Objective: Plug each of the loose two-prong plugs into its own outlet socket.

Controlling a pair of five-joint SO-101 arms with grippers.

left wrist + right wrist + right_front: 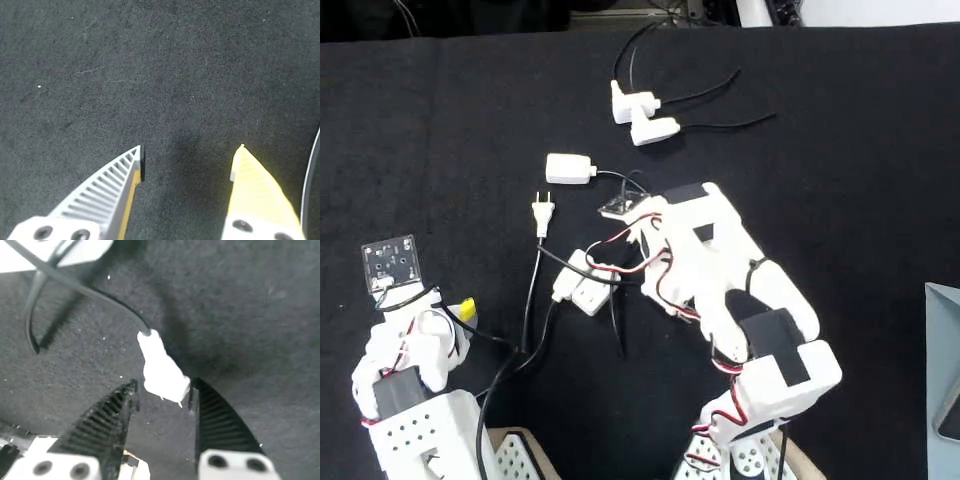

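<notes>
A white two-prong plug (pixel 160 365) on a black cable lies between the fingers of my right gripper (pixel 164 381), which is open. The plug touches one finger, and a small gap shows on its other side. Near the right arm (pixel 690 240) lies a white outlet strip (pixel 582 282) with a black cable across it. A loose white two-prong plug (pixel 542 213) and a white plug (pixel 570 168) lie further back, and two white plugs (pixel 642 115) lie at the far side. My left gripper (pixel 191 146) is open and empty over bare cloth at the front left.
Black cables (pixel 525 320) run from the strip towards the front edge between the two arm bases. The small dark board (pixel 390 262) with dots at the left is the camera board on my left arm. A grey-blue object (pixel 945 370) sits at the right edge.
</notes>
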